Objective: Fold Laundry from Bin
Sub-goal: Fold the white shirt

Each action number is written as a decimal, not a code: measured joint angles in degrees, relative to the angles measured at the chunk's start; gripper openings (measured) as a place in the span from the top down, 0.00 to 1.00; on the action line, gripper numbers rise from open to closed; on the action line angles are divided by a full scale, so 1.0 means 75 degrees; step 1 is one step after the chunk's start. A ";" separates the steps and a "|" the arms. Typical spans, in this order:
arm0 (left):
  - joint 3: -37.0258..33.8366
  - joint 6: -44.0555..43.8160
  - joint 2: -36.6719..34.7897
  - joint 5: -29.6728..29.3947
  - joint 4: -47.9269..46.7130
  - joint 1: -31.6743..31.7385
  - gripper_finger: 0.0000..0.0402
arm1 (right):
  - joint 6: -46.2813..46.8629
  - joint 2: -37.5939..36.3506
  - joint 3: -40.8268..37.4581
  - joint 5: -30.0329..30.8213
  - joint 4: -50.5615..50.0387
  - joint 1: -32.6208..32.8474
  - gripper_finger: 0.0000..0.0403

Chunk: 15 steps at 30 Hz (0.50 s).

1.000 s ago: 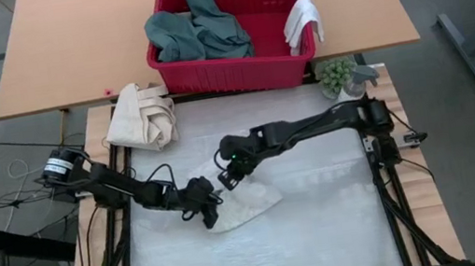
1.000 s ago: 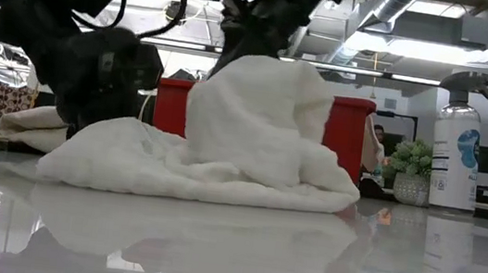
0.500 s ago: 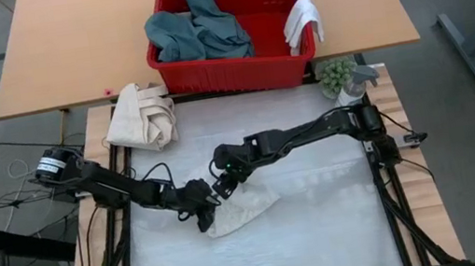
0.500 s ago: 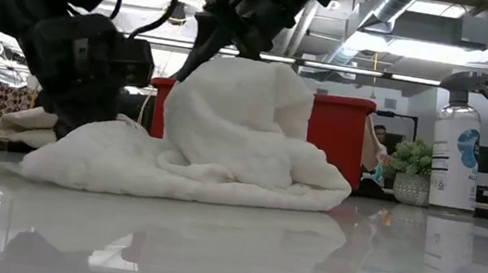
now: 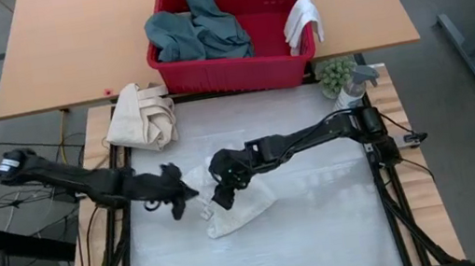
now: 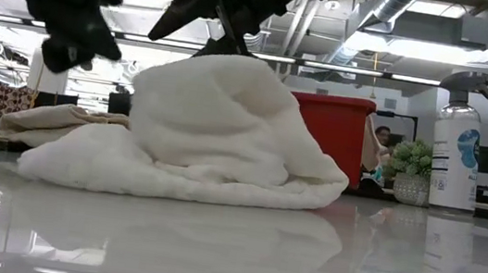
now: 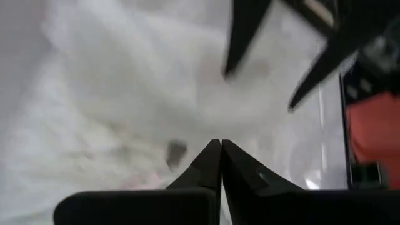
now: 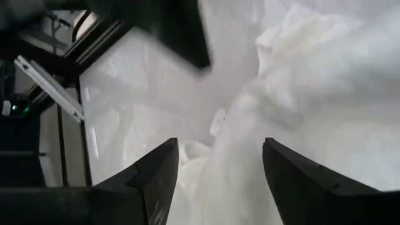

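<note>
On the glossy table (image 5: pixel 328 233) your towel (image 5: pixel 234 204) lies heaped mid-mat with the right gripper (image 5: pixel 222 195) spread wide and empty over it and the left gripper (image 5: pixel 176 206) pinched shut on nothing, so the fold may slump.

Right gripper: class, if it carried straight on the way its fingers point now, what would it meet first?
Most likely the white towel: the right gripper stands open, and the right wrist view shows the heaped cloth filling the gap ahead. How near it lies is unclear.
</note>
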 joint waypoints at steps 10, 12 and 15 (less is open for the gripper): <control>0.0003 -0.0019 -0.1641 -0.1689 -0.0473 0.0000 1.00 | -0.1078 -0.0115 0.0305 0.0163 -0.0346 0.0104 0.37; 0.0003 -0.0020 -0.1592 -0.2039 -0.0321 0.0000 1.00 | -0.1083 -0.0172 0.0566 0.0625 -0.1363 0.0198 0.37; 0.0003 0.0112 -0.1086 -0.2174 0.0409 0.0031 1.00 | -0.1136 -0.0192 0.0888 0.1958 -0.2971 0.0476 0.38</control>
